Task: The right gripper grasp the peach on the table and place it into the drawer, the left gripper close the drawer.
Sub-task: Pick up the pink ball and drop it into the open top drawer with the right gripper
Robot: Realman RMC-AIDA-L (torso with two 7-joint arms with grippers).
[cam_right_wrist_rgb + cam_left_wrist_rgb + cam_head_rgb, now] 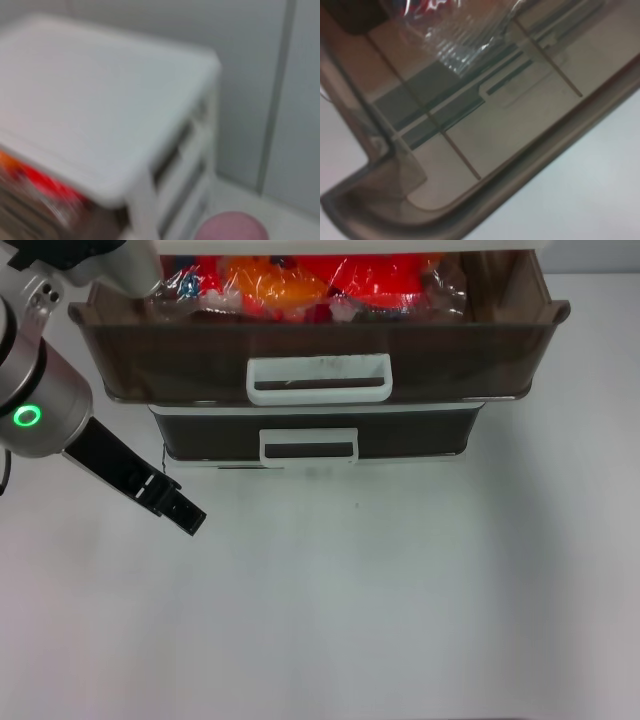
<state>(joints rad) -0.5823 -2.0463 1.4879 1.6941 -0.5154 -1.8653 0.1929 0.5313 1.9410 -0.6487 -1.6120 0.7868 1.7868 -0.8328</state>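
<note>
Left gripper (185, 515) fingers apart beside open drawer (320, 350), long axis crosswise, peach (231, 227) beside cabinet (100, 100)

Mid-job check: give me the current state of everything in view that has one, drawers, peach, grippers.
drawer: pulled open, red and orange packets inside.
lower drawer: pushed in further than the top one.
peach: outside the drawer, beside the cabinet.
left gripper: over the table, holding nothing.
right gripper: out of view.
</note>
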